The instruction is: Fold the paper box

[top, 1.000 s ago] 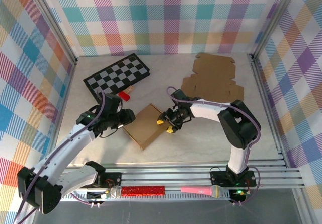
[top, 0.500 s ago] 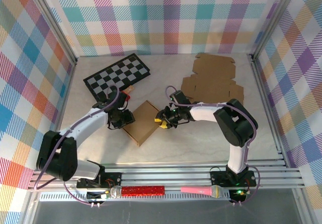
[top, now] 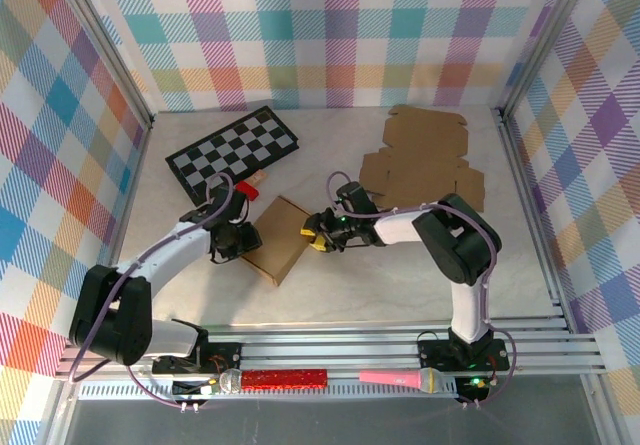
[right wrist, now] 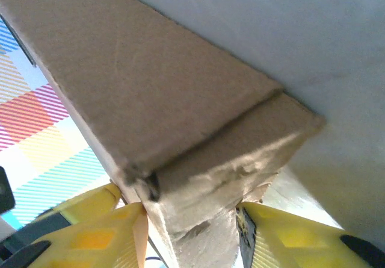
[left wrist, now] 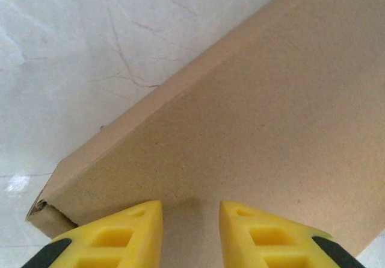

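- Box (top: 278, 237) is folded shut and sits mid-table, left of centre and turned diagonal, with one corner pointing at the near rail (top: 340, 350).
- It lies flat on its broad face.
- Left claw (top: 243, 241) is at the box's left edge. In the wrist view its fingers (left wrist: 123, 235) are slightly spread over the broad face, with nothing between the tips. Can't tell whether they touch the face.
- Right claw (top: 313, 235) is at the box's right end. Its fingers (right wrist: 289, 235) straddle the crumpled end flap, one on each side, still part open and not yet pinching the box.
- In the left wrist view, one long box edge runs diagonally with bare table (top: 400, 275) beyond it. The near corner is a bit ragged.
- Open room is bare table in front of the box down to the rail, and to the right-front under the right arm.
- Far-left: the chessboard (top: 232, 149) is near, and the red block (top: 247, 189) lies at its near edge, just beside the box's far corner and the left arm.
- Far-right: flat cardboard (top: 425, 160) lies close behind the right arm's forearm.
- The pink mic (top: 400, 377) and red mic (top: 285, 377) lie on the front rail, well apart from the box.
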